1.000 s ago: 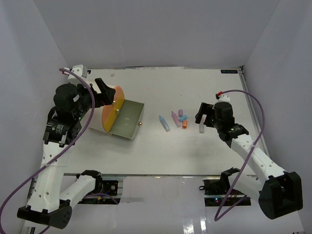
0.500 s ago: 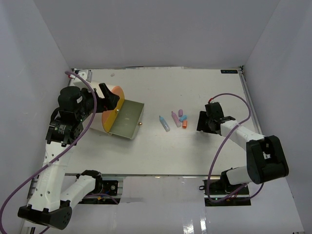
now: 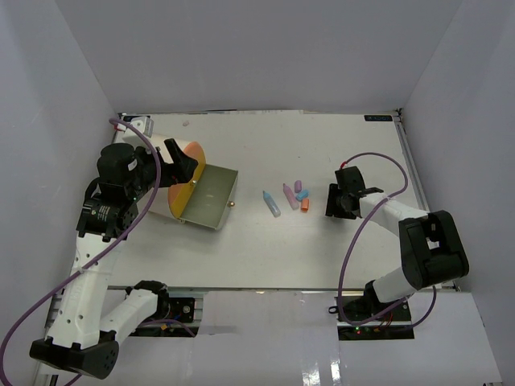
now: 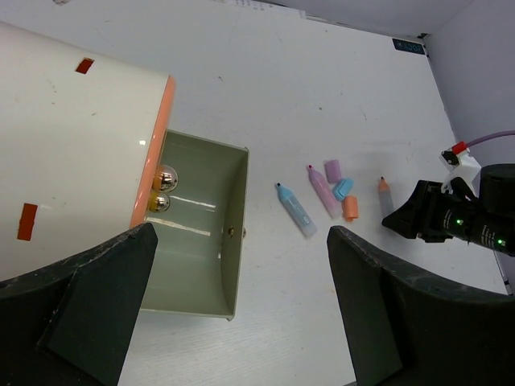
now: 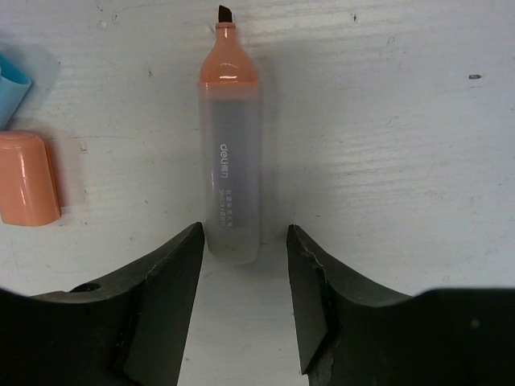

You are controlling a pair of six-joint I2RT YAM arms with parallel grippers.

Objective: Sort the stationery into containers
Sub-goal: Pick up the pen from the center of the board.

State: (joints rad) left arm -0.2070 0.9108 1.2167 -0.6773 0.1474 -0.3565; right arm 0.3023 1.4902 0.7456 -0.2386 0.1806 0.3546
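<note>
The right jaws stood part open, low over the bench (image 3: 265,249), one on each side of the rear end of a clear marker (image 5: 229,161) with an orange collar and a bare dark tip. A narrow gap showed on at least one side, so the marker was not gripped. It lay flat, tip pointing away from the wrist.

Just beside it lay an orange cap (image 5: 28,177) and a blue cap (image 5: 12,84). Farther toward the cylinder lay a purple cap (image 4: 332,170), a pink marker (image 4: 322,189) and a blue marker (image 4: 294,211), all loose on the bench.

The left jaws were spread wide, holding nothing, above the cream cylinder (image 4: 72,153). It lay on its side, its orange face toward the markers. One drawer (image 4: 201,233) was pulled out, with two brass knobs (image 4: 163,189) showing behind it.
</note>
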